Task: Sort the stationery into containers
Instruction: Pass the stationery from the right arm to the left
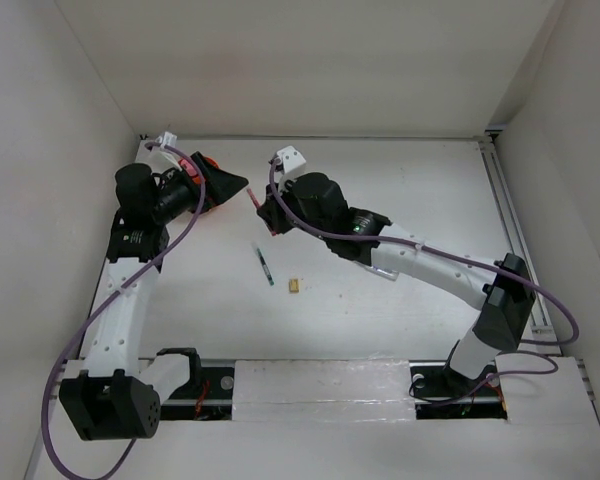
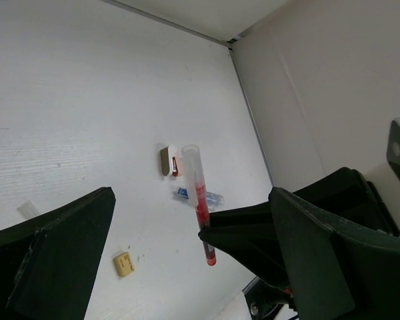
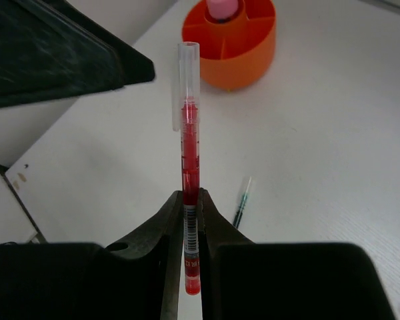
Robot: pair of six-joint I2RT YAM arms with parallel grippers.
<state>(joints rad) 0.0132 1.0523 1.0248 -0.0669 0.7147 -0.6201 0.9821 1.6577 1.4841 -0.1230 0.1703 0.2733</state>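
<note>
Your left gripper [image 1: 225, 185] hangs released, jaws wide, partly covering the round orange plastic divided tub [image 3: 243, 67]. To its right, the right gripper [image 3: 192, 197] is clenched on the thin red clear-capped pen [image 3: 190, 153]. A thin dark pen [image 1: 265, 265] and a small tan cube [image 1: 294, 286] lie on the table nearby.

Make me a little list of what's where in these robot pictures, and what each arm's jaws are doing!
Right jaws: shut on the red pen
Left jaws: wide open, holding nothing
Orange tub: has a pink-capped tube inside
Lying loose: dark pen, tan cube, eraser, blue-capped tube
</note>
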